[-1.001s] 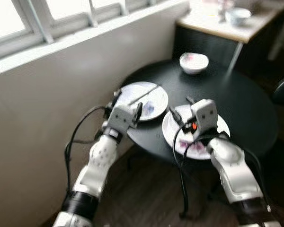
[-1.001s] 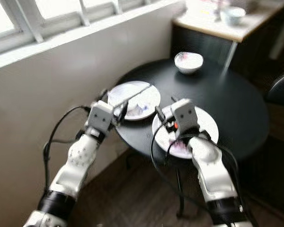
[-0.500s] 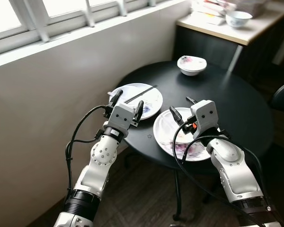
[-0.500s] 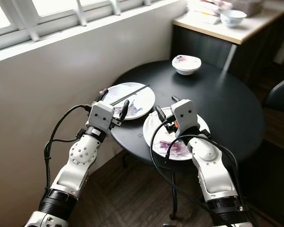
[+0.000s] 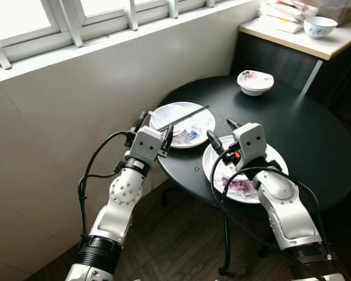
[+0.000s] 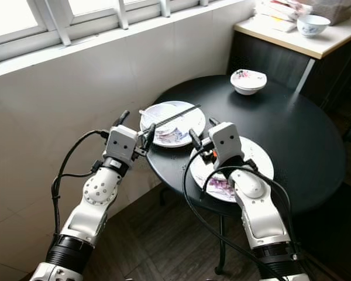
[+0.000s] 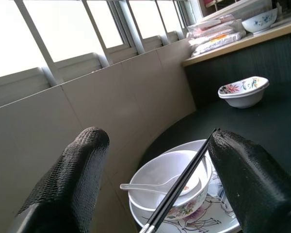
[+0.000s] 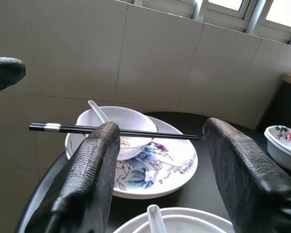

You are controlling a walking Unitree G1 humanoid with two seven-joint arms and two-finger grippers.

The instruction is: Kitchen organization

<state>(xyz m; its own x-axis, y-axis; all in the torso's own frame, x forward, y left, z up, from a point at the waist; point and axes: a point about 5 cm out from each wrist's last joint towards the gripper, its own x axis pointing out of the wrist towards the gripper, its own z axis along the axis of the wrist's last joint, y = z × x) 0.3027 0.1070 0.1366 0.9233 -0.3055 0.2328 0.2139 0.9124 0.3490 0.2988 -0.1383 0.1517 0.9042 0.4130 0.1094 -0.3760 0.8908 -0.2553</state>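
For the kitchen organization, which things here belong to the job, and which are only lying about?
Job: two plates, white bowl with spoon, chopsticks, small bowl, both open grippers.
Lying about: window, side counter with blue bowl.

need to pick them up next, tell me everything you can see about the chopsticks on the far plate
The chopsticks are a black pair with silver bands near one end, lying side by side across the rim of a white bowl that holds a white spoon. The bowl sits on a floral plate on the round black table. Neither gripper touches them.
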